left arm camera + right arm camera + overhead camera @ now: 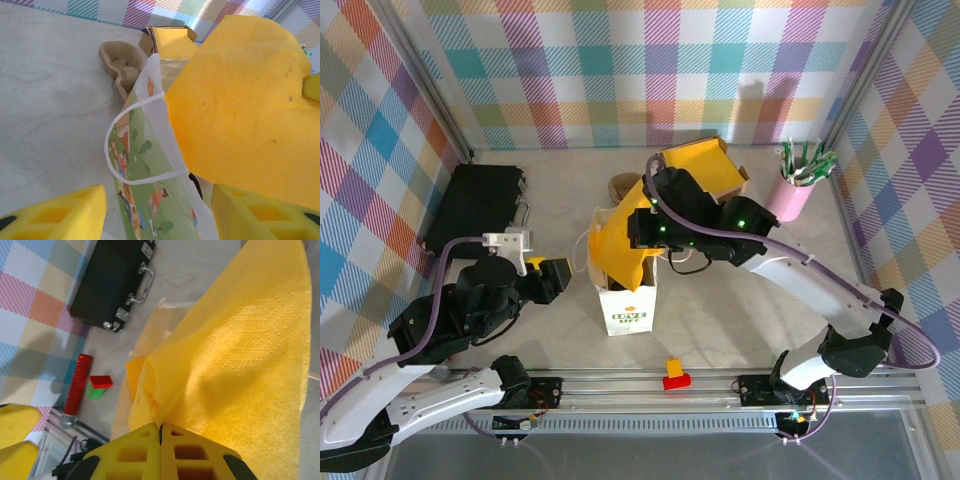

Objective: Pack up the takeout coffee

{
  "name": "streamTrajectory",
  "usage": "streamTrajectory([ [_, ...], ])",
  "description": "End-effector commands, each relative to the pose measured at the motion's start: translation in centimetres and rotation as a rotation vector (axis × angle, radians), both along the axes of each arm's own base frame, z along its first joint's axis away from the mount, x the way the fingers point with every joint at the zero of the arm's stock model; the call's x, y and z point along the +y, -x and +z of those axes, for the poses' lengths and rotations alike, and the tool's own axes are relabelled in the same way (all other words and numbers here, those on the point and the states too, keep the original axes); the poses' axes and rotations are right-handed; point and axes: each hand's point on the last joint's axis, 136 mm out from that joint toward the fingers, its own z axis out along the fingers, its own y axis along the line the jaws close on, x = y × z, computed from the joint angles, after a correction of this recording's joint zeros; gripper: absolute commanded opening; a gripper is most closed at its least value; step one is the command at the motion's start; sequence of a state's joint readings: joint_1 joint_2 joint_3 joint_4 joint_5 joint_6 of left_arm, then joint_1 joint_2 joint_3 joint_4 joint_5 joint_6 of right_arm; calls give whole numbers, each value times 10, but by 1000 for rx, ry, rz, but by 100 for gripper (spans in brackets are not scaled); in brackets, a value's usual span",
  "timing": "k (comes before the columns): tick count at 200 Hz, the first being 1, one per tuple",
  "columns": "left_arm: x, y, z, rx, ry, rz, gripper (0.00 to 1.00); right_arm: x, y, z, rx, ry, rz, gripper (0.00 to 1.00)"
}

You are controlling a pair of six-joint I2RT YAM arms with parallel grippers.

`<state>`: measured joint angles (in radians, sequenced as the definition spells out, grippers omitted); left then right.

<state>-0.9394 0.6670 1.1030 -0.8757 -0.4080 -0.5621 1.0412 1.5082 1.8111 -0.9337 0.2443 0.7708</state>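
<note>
Right gripper (160,440) pinched closed on yellow paper napkin (225,355) above white printed paper bag (626,300). Left gripper (556,274) half-open, empty, just left of bag. Coffee cup's place: cannot tell.

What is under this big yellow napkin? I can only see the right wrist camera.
Observer: From above, the yellow napkin, pinched in the right gripper, hangs over the open top of a standing white paper bag.
Operator: Where is my other hand?
Observer: The left gripper is by the bag's left side with its jaws open.
</note>
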Motion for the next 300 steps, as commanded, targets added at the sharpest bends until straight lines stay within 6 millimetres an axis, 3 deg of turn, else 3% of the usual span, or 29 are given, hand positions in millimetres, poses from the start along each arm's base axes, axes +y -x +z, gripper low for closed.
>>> streamTrajectory([
  [1, 0, -1, 1, -1, 26, 12, 57, 5, -6, -21, -3, 87, -42, 0],
  [45, 3, 0, -2, 4, 23, 22, 57, 20, -7, -67, 44, 259, -20, 0],
  [108, 8, 1, -6, 10, 20, 34, 57, 29, -5, -108, 108, 339, 3, 0],
  [139, 10, 2, -8, 11, 17, 39, 57, 30, -3, -111, 118, 340, 11, 0],
  [157, 12, 3, -9, 12, 12, 42, 57, 29, -3, -111, 114, 338, 13, 11],
  [167, 13, 3, -9, 12, 10, 43, 57, 30, -3, -107, 109, 335, 20, 25],
  [191, 16, 3, -7, 4, 10, 51, 58, 32, -3, -86, 75, 304, 40, 36],
  [208, 17, 3, -6, -1, 8, 55, 58, 32, -5, -61, 23, 274, 61, 50],
  [232, 19, 2, -1, -15, 3, 64, 58, 30, -8, -28, -53, 239, 82, 59],
  [272, 27, -1, 10, -54, -19, 89, 59, 21, -9, 25, -195, 165, 114, 65],
  [300, 29, -4, 17, -82, -38, 103, 60, 6, -13, 49, -273, 149, 99, 67],
])
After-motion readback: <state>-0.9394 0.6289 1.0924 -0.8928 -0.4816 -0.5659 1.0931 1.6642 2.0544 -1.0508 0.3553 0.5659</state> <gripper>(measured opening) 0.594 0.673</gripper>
